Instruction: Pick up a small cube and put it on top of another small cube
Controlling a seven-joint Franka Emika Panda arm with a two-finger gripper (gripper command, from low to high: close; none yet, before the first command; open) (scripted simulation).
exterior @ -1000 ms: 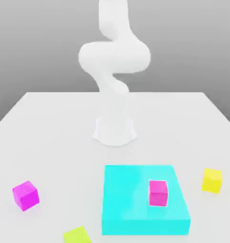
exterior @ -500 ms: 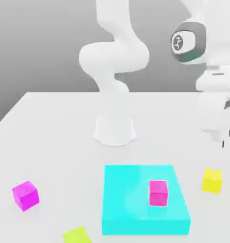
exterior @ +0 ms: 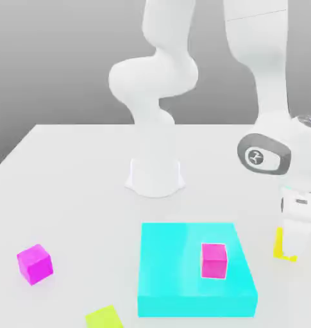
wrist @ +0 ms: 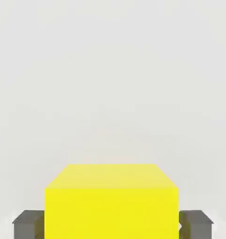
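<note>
Sitting between the jaws, the yellow cube (wrist: 111,200) is clamped on both sides.

The white arm (exterior: 260,70) bends down low at the exterior view's right. Its gripper (wrist: 112,226) points down, with both dark fingers (wrist: 27,224) squeezed against the small yellow cube (wrist: 110,200).
</note>
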